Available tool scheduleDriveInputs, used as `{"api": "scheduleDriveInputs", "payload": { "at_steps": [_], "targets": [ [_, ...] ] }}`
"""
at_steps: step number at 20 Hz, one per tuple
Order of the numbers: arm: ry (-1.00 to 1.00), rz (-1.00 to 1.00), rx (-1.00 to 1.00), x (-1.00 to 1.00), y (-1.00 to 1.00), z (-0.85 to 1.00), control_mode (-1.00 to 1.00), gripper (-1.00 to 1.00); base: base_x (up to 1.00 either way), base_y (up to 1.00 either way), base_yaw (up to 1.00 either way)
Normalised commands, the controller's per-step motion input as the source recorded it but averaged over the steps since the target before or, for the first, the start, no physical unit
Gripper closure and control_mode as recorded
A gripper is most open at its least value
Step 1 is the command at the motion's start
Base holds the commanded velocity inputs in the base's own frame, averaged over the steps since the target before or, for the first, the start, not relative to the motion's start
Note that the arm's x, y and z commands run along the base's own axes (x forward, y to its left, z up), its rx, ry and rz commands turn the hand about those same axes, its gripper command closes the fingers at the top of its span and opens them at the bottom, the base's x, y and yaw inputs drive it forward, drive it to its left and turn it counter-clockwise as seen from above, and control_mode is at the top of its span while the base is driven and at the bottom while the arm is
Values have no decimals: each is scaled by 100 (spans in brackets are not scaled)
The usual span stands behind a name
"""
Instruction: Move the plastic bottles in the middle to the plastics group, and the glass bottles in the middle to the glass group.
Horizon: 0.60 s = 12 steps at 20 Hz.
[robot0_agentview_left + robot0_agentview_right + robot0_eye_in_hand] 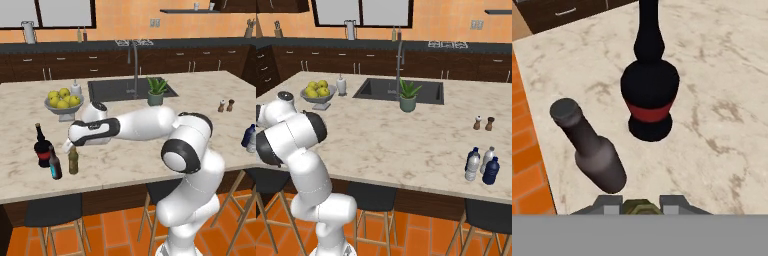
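The marble island counter [125, 165] runs wide, and its near-left corner is crowded right by the front edge, with orange floor just beyond; open marble stretches away to the right. The black wine bottle [649, 95] with a red band stands upright there, the dark brown bottle [594, 150] close beside it nearer the edge. Just to their right in the left base view stands the olive-brown bottle [73, 161], upright, its long axis vertical and neck pointing up into the gripper [641, 206], whose fingers are pinched on its top. At the far right end two dark blue bottles stand upright among pale bottles [472, 165].
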Motion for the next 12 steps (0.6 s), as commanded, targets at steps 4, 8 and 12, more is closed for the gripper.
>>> {"api": "scheduleDriveInputs", "payload": {
  "at_steps": [4, 8, 12],
  "targets": [
    [0, 0, 0, 7, 7, -21, -100, 100, 0, 0, 0],
    [0, 0, 0, 0, 10, -30, -100, 100, 0, 0, 0],
    [0, 0, 0, 0, 4, -32, -100, 100, 0, 0, 0]
  ]
}}
